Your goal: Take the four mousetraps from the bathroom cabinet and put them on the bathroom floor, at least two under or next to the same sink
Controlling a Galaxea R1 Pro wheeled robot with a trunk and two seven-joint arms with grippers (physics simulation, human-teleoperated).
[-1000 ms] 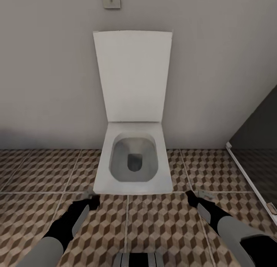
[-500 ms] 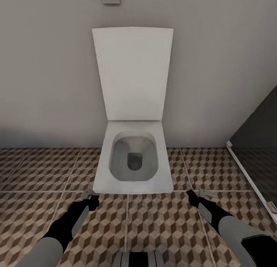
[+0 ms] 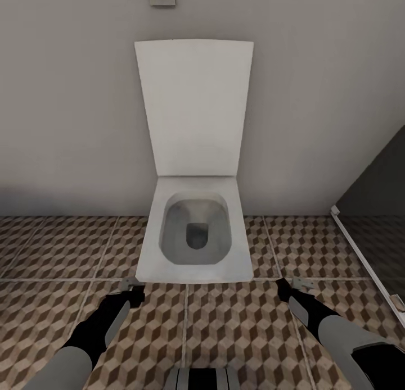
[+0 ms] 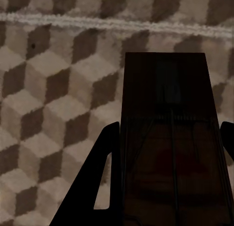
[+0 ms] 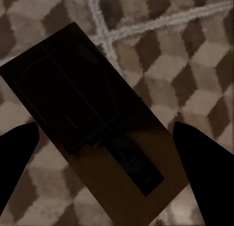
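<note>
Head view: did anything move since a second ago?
Almost nothing. The whole picture slid slightly, so the camera tipped; the toilet did not move. Both grippers, left and right, stayed low over the floor in front of it. The left one still holds a mousetrap.

cube-pattern bathroom floor [image 3: 236, 334] (pale grout) w/ white toilet [image 3: 194, 232] standing on it.
</note>
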